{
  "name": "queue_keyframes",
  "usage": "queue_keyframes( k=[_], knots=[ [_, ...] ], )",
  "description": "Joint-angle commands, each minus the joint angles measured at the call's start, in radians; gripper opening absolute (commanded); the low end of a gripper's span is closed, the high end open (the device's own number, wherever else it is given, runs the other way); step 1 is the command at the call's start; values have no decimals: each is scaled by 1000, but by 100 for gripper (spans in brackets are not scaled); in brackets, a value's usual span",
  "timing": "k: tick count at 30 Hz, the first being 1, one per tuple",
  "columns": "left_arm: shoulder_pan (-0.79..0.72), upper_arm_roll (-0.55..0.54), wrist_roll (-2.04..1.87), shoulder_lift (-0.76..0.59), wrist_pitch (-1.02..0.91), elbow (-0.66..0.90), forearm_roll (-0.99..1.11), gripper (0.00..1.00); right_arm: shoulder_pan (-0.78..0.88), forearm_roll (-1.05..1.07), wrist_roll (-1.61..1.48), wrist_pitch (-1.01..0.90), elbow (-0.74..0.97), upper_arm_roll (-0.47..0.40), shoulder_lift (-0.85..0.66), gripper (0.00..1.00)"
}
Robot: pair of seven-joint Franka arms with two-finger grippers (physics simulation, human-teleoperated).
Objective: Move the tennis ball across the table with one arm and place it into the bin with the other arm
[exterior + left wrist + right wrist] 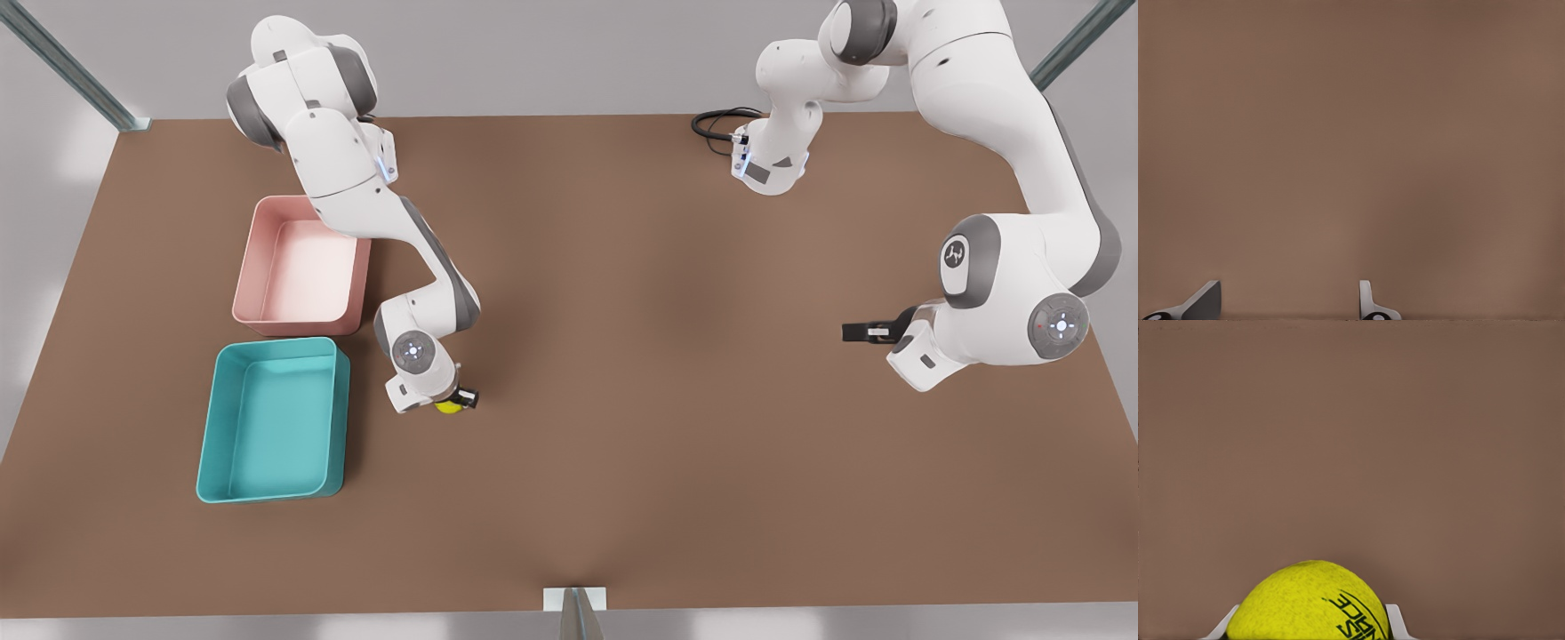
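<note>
Two arms, two trays and one ball stand on the table point(622, 356) in the front view; the right gripper point(458, 400), on the arm at the front view's left, has its jaws closed on the tennis ball point(447, 406), a small yellow-green ball that sits between them, just beside the teal bin point(206, 444) and outside it; the pink tray point(252, 267) lies next to the bin, just behind it, toward the far edge of the table; the left gripper point(855, 332), on the arm at the front view's right, waits well apart from ball and bin, its dark fingers pointing toward the middle of the table, and how far they part cannot be told here. One pair of pale fingertips point(1368, 300) shows in the left wrist view, set wide apart with bare brown table between and beyond them; the jaws hold nothing. One tennis ball point(1308, 603) shows in the right wrist view, fuzzy yellow-green with dark printed lettering, pressed between two pale fingertips point(1397, 621) that touch it on either side; brown table lies beyond it.
</note>
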Motion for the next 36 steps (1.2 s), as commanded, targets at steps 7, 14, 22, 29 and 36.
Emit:
queue_keyframes(
  k=[7,14,22,29,36],
  knots=[
    [0,0,-16,7,1,0,-1,100,-8,-1,-13,-3,3,-2,-7,66],
    [0,0,-16,11,1,0,-1,100,-104,-2,-276,-48,12,-9,-108,66],
    [0,0,-16,11,1,2,-1,100,-399,-5,-789,-266,130,-26,-181,66],
    [0,0,-16,14,1,2,-1,100,-446,-4,-836,-266,130,-28,-128,100],
    [0,0,-16,13,-1,3,0,100,-388,-110,-637,-931,558,-28,-139,100]
  ],
)
